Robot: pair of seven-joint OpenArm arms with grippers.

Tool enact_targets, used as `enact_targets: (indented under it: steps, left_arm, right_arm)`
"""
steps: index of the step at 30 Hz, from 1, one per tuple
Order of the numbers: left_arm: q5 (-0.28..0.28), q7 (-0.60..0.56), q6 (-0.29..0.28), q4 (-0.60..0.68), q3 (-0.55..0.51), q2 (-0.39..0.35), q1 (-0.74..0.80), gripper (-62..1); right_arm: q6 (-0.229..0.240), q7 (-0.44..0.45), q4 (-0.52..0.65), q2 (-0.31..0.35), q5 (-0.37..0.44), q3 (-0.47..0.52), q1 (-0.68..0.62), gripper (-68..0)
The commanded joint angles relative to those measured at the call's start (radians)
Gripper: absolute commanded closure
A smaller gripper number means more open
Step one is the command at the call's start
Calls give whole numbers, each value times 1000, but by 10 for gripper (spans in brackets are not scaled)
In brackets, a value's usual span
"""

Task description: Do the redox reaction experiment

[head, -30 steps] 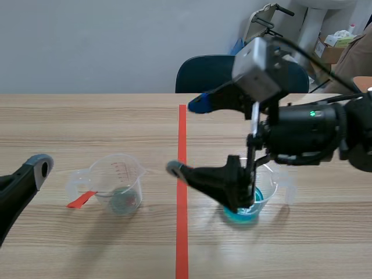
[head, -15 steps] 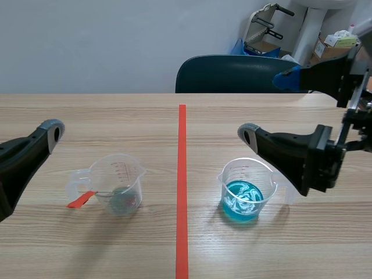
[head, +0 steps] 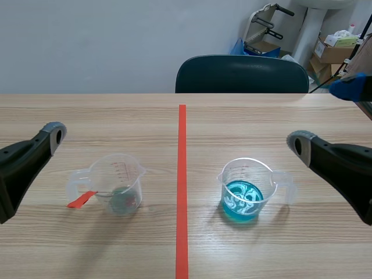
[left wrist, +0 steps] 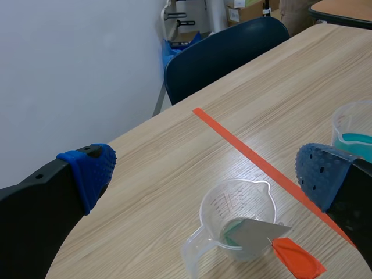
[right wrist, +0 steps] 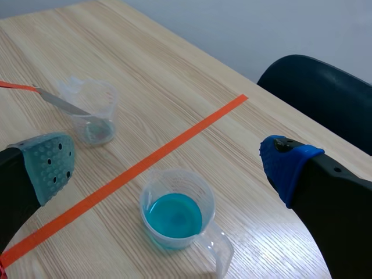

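Note:
A clear beaker (head: 119, 185) stands left of the tape line with a metal spatula leaning in it, its red handle (head: 80, 200) sticking out. Right of the line a second clear beaker (head: 246, 188) holds swirled blue liquid. My left gripper (left wrist: 203, 174) hovers open high and to the left of the spatula beaker (left wrist: 237, 221), holding nothing. My right gripper (right wrist: 168, 165) hangs open and empty, high above and back from the blue-liquid beaker (right wrist: 175, 213). In the scene view each arm sits at its own edge, well apart from the beakers.
An orange-red tape line (head: 182, 192) runs down the middle of the wooden table. A dark blue chair (head: 241, 74) stands behind the far edge. Boxes and equipment sit in the back right corner (head: 334, 46).
My right gripper, which was high up near the blue-liquid beaker, has pulled back to the right and away from it. The liquid now shows swirls. The left arm has shifted slightly.

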Motion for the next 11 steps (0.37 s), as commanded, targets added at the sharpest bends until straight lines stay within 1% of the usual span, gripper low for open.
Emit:
enact_targets:
  steps: [1, 11]
  left_arm:
    - [-7, -14, 2, 10, 4, 0, 8, -623]
    - [-7, -13, 2, 10, 4, 0, 8, -623]
  right_arm:
    - [0, 12, 6, 2, 10, 0, 23, -679]
    - [0, 11, 6, 2, 3, -1, 23, -679]
